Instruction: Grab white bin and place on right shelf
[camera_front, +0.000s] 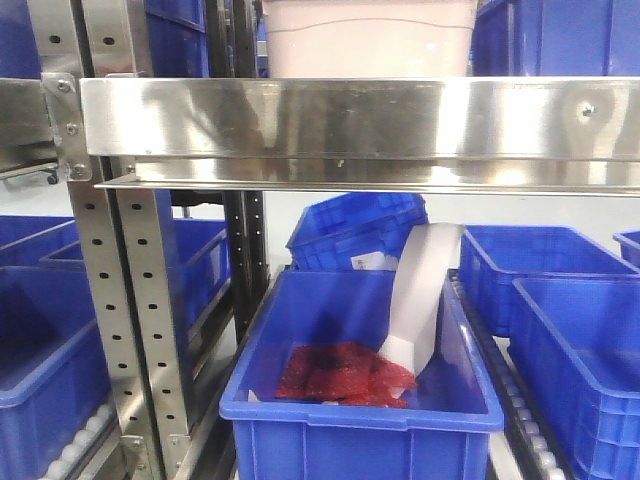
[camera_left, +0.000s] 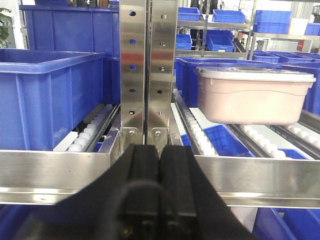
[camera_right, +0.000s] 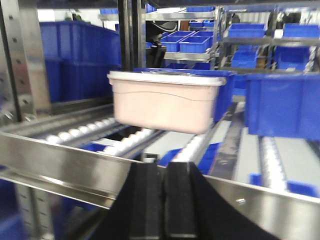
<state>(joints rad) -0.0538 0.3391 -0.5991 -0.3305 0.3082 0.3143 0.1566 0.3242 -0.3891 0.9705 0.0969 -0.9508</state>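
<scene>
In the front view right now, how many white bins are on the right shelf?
1. The white bin sits on the right shelf, its base behind the front rail and its top cut off by the frame. Both wrist views show the same bin. Others could sit outside the frame.

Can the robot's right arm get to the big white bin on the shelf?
Probably yes. The right gripper sits shut just in front of the shelf's front rail, and the white bin rests on the rollers beyond it with nothing between. It must open first.

No text — none legible.
</scene>
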